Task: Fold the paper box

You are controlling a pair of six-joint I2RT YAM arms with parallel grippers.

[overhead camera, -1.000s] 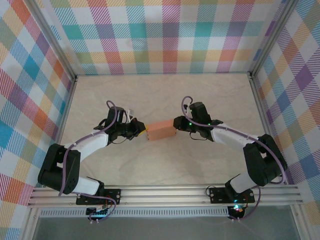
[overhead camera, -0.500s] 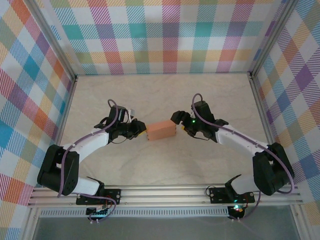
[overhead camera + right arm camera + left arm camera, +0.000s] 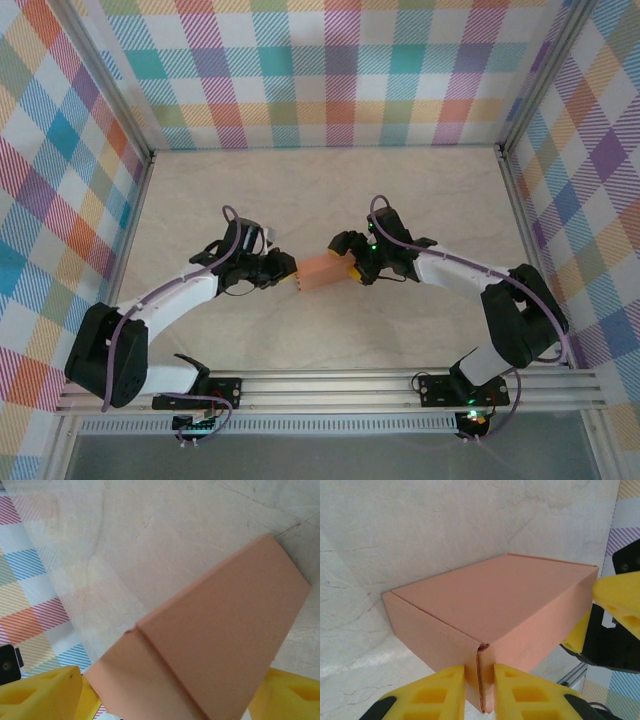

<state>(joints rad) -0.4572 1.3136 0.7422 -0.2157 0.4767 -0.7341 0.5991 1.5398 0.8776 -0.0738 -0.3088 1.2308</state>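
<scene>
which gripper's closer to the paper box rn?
Left, narrowly. The left gripper is pinched on a corner edge of the paper box. The right gripper stands open, fingers straddling the opposite end, and contact there is unclear.

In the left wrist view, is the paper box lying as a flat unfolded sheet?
No, the paper box sits on the table as a closed rectangular box, with its top and sides formed.

We see the paper box (image 3: 322, 273) on the counter (image 3: 320, 190), left gripper (image 3: 295, 272) at its left end, right gripper (image 3: 345, 262) at its right.
</scene>
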